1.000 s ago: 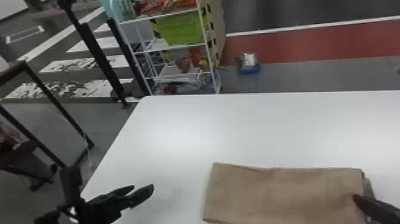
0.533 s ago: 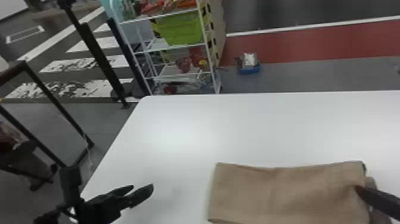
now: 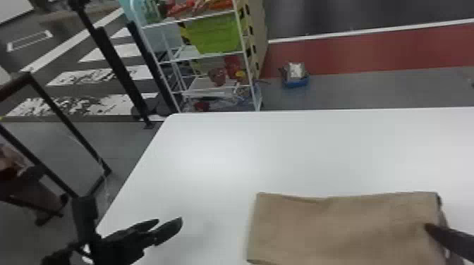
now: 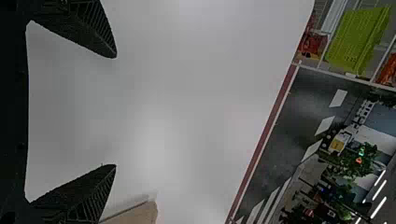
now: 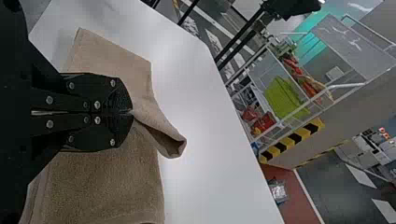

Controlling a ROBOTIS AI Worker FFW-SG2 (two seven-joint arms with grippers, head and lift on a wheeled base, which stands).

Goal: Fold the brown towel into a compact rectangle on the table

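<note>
Brown towel (image 3: 338,229), one, on one table (image 3: 299,151), in right end effector (image 3: 431,229).

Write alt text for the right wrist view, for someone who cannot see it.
Closed end effector pinching the brown towel, which lies on a white table; a rack with a green basket stands beyond.

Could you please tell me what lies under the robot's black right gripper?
Under the right gripper lies the brown fabric towel, a bunched part held in its grip. What the gripper covers cannot be seen.
</note>
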